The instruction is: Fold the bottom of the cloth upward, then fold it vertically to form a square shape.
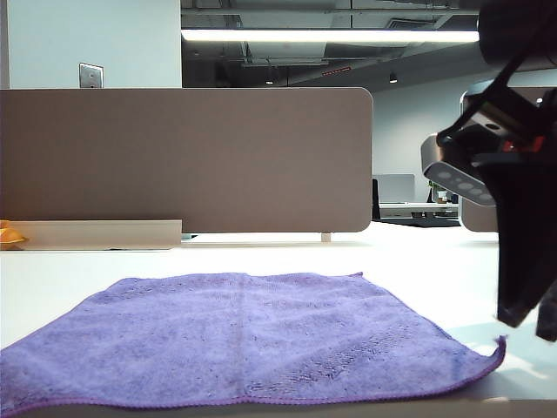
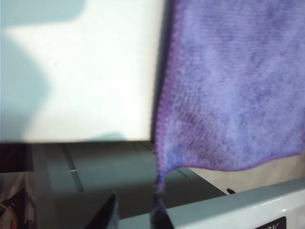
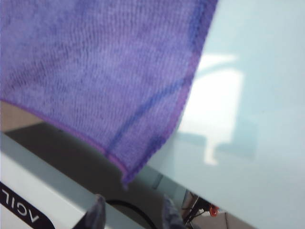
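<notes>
The purple cloth [image 1: 244, 335] lies flat on the white table [image 1: 435, 261], its near hem at the table's front edge. In the left wrist view the cloth's [image 2: 228, 86] near left corner droops over the edge. My left gripper [image 2: 135, 210] is open just below it, and the corner's tip hangs by one fingertip [image 2: 157, 207]. In the right wrist view the cloth's [image 3: 95, 71] near right corner hangs just above my open right gripper [image 3: 133, 212], with nothing between the jaws. The right arm [image 1: 522, 226] stands beside the cloth's curled right corner. The left gripper is outside the exterior view.
A brown divider panel [image 1: 183, 157] stands behind the table. An orange object [image 1: 9, 235] sits at the far left edge. Bare white tabletop [image 2: 81, 81] flanks the cloth on both sides. Below the table's front edge there is a dark gap and grey frame [image 3: 28, 191].
</notes>
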Motion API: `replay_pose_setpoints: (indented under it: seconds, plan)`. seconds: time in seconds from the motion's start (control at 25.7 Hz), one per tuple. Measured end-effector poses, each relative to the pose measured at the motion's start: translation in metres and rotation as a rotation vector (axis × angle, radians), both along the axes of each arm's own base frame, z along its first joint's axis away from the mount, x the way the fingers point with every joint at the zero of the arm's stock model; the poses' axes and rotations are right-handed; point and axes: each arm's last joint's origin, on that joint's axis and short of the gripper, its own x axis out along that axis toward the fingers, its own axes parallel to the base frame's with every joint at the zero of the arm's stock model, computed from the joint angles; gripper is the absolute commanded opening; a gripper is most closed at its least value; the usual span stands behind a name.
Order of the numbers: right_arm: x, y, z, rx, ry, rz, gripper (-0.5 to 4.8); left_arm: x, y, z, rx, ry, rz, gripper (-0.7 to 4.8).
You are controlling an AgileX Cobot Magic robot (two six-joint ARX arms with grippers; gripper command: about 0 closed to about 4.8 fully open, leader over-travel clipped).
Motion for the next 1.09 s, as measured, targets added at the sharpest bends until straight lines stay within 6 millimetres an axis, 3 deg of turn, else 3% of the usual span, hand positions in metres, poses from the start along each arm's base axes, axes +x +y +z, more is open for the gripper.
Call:
replay_pose_setpoints:
  seconds: [0.43,0.82,1.09]
  plan:
    - [0.004,0.003,-0.002,0.028,0.008,-0.035,1.58,0.007,-0.003,0.003,-0.045,-0.062,0.04,0.89]
    - [0.009,0.006,-0.009,0.03,0.038,-0.051,1.58,0.015,-0.007,-0.011,-0.018,-0.021,0.043,0.91]
    - [0.011,0.008,-0.013,0.026,0.052,-0.051,1.58,0.021,-0.011,-0.017,-0.028,0.01,0.031,1.29]
